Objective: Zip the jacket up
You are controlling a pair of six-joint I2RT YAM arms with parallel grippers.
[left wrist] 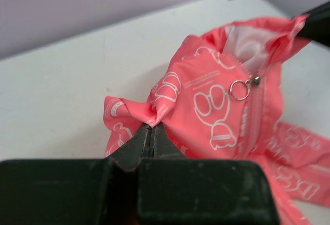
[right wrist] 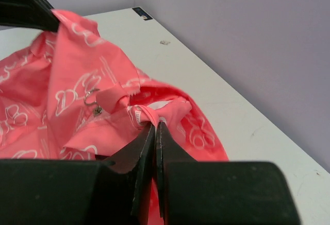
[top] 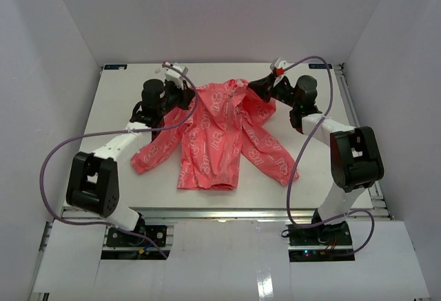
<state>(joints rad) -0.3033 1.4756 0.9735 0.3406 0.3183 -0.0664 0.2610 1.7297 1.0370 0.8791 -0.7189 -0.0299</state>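
— Bases of both arms sit nearest, at the near edge of the table. What lies just past them?

— The jacket. It is spread front up on the white top between the two arms, about midway across. Its hem points toward the bases and its collar toward the far wall.

— And the sleeves?

— Each slants out and down from its shoulder. The left sleeve runs toward the left arm and the right sleeve toward the right arm, with its cuff lying a little nearer than the other one.

— Where does the zipper stand?

— Seen from the left wrist, the pull ring hangs high on the front, just under the collar. Below it the zipper runs down as one joined line. Above it the collar parts and white lining shows.

— Farther on, what about the left gripper?

— It is at the jacket's left shoulder, clenched. Its fingers meet on a bunched fold of pink cloth.

— And the right gripper?

— That one is at the right side of the collar, likewise clamped, pinching a twisted bit of fabric. The cloth stands raised off the table there.
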